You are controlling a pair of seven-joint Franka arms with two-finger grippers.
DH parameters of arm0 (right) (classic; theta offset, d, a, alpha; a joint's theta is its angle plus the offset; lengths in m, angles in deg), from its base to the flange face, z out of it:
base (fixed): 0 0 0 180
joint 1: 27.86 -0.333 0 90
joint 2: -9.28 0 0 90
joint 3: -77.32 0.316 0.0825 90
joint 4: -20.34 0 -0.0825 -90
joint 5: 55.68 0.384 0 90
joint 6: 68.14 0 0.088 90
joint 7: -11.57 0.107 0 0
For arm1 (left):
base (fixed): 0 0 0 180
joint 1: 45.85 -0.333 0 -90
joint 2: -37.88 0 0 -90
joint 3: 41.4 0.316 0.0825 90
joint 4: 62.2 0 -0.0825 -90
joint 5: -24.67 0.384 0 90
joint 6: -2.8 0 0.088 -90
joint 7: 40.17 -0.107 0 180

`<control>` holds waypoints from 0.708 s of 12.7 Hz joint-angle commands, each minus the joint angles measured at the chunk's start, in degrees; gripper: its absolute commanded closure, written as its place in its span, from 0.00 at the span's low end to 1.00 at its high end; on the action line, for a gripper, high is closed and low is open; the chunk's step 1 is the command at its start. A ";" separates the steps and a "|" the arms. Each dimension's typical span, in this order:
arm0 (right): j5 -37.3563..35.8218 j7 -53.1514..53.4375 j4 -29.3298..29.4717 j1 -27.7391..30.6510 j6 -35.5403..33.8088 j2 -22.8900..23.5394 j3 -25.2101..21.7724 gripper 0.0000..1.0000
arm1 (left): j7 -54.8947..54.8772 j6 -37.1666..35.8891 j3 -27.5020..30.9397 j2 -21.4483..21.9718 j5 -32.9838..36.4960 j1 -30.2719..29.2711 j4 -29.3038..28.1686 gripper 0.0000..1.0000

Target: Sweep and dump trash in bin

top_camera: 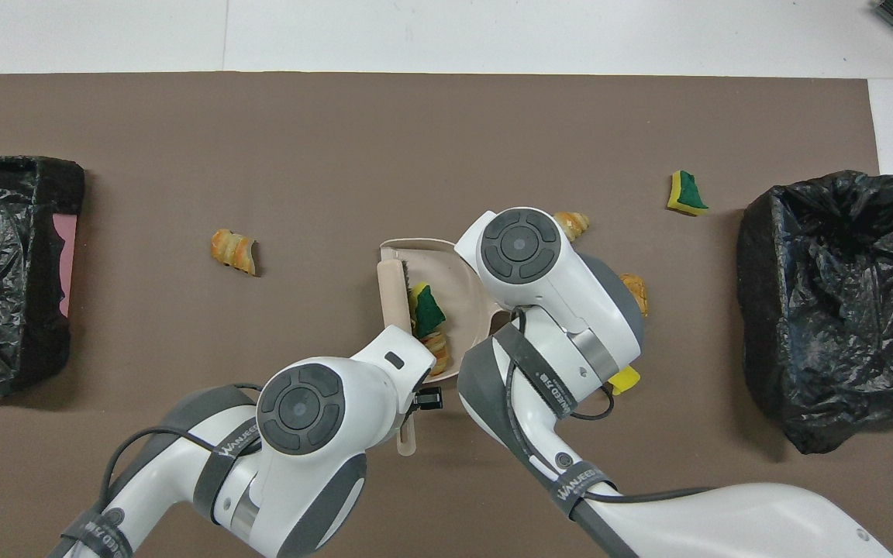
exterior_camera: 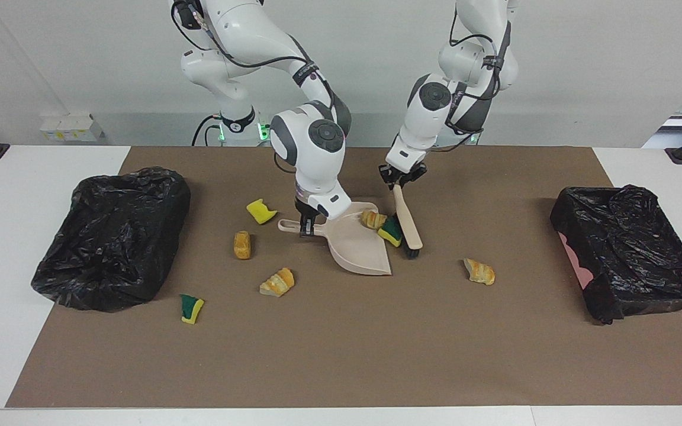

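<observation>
Left gripper [exterior_camera: 401, 180] clamps the brush [exterior_camera: 407, 224] — right gripper [exterior_camera: 305, 228] grips the dustpan [exterior_camera: 357, 247], sponge [exterior_camera: 391, 232] at its nine-o'clock edge.

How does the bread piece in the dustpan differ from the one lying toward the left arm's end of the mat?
The bread piece in the dustpan sits inside the beige pan against a green-and-yellow sponge chunk, with the brush right beside it. The bread piece toward the left arm's end lies alone on the brown mat, unswept. Both are golden-brown and about equal in size.
</observation>
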 commanded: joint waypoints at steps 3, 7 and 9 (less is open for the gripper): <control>-0.26 1.05 0.80 1.61 -0.33 -1.05 0.26 1.00 | -3.45 -5.59 1.53 -1.05 2.90 -4.82 5.76 1.00; -0.18 2.01 1.59 1.61 -0.51 -0.97 0.17 1.00 | -12.66 -13.08 1.61 -2.63 6.00 -13.18 9.90 1.00; -0.09 2.19 1.51 1.61 -0.51 -0.97 0.26 1.00 | -17.50 -13.09 1.61 -3.07 6.26 -17.56 9.90 1.00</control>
